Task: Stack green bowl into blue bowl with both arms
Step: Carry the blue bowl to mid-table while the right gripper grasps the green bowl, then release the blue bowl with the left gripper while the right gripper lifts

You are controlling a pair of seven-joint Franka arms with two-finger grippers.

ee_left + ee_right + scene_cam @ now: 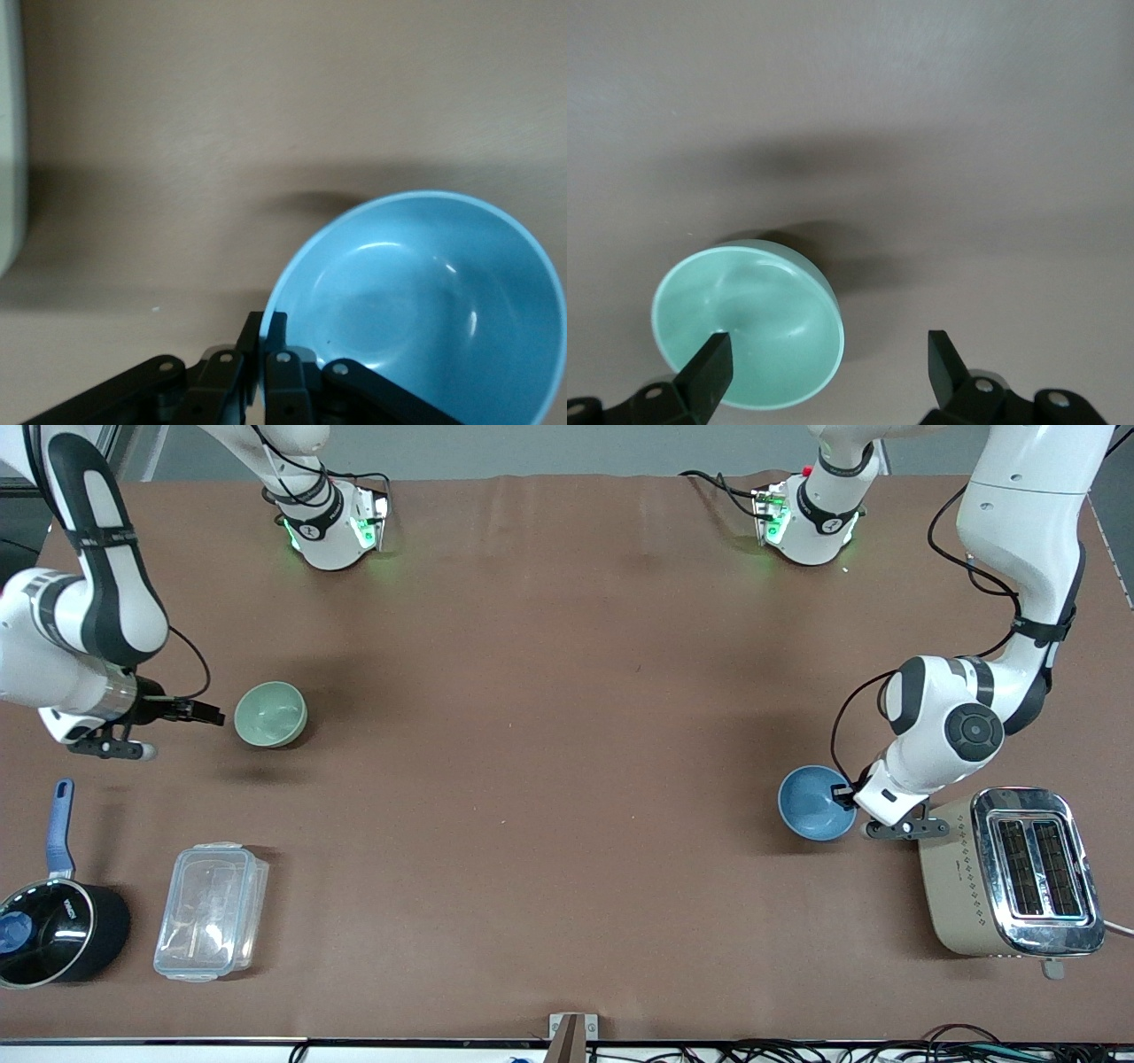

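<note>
Blue and glossy, the small round blue bowl [816, 803] sits toward the left arm's end of the brown table [549, 779], just beside the beige toaster [1010, 872]. The left gripper [264, 341] has its jaws clamped together on that bowl's rim. The pale mint-green glossy bowl [271, 713] rests toward the right arm's end. The right gripper [829, 359] hangs just beside it, jaws wide apart, one finger [709, 372] over its rim.
</note>
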